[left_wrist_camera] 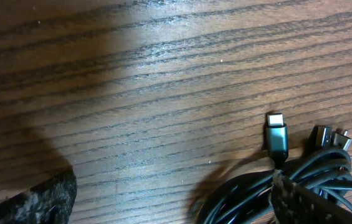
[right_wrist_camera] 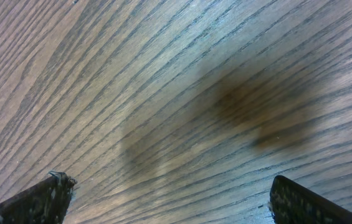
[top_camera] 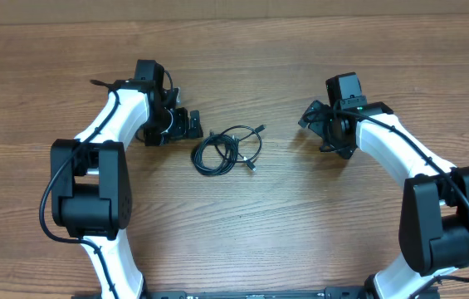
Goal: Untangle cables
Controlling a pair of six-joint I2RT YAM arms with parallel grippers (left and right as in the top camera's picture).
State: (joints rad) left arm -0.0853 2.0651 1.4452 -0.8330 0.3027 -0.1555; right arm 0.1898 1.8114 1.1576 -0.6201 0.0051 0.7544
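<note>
The cables [top_camera: 227, 149] lie coiled mid-frame overhead, between the left gripper [top_camera: 188, 124] and right gripper [top_camera: 315, 126], both spread wide and empty. Pinching several strands together could tighten the tangle.

A brown wood-grain counter [top_camera: 242, 232] carries everything. On it, near the middle, the cables [top_camera: 227, 150] lie in one loose coil of overlapping black loops. In the left wrist view, a dark plug with a silver tip [left_wrist_camera: 276, 134] rests flat on the wood, with two smaller plug ends [left_wrist_camera: 331, 137] just beside it.
</note>
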